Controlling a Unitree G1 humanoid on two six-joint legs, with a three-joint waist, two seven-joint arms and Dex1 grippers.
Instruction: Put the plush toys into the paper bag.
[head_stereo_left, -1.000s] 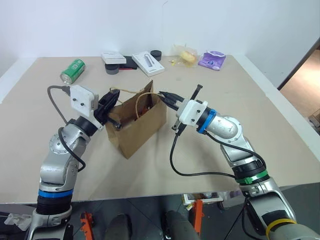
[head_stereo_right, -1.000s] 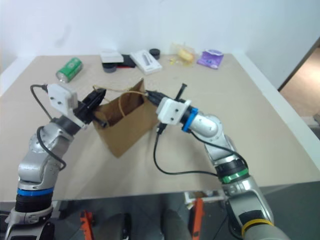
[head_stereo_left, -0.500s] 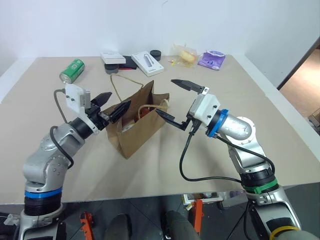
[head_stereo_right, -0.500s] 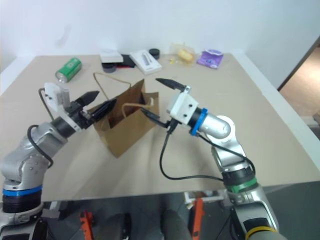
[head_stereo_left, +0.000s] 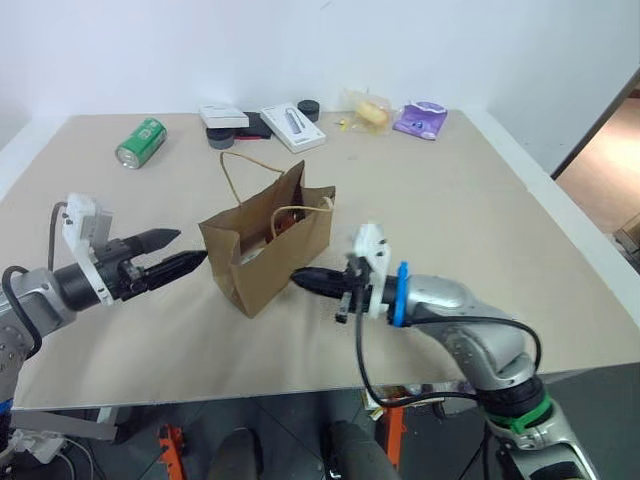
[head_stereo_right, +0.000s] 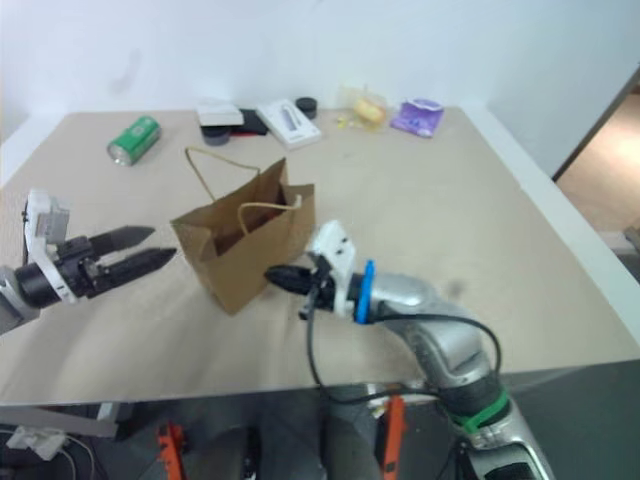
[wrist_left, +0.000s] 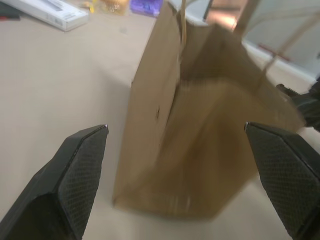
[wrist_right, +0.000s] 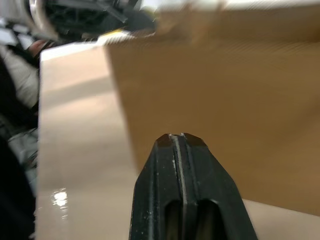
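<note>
The brown paper bag (head_stereo_left: 268, 252) stands upright mid-table with its mouth open and its twine handles free. Inside the mouth I glimpse a pale shape (head_stereo_left: 248, 256) and a brownish one (head_stereo_left: 282, 224), the plush toys, mostly hidden by the bag's walls. My left gripper (head_stereo_left: 190, 247) is open and level, just left of the bag and apart from it. The left wrist view has its fingers (wrist_left: 75, 170) spread on either side of the bag (wrist_left: 200, 140). My right gripper (head_stereo_left: 297, 278) is shut and empty, its tip low against the bag's near right wall (wrist_right: 225, 95).
Along the table's far edge lie a green can (head_stereo_left: 141, 142), two white boxes (head_stereo_left: 294, 127), small black items, a yellow item in clear wrap (head_stereo_left: 373, 112) and a purple packet (head_stereo_left: 421, 120). The table's front edge runs just below both arms.
Both grippers came off the bag's top and drew back toward me. The left opened and moved left. The right opened, shut again and dropped low beside the bag.
</note>
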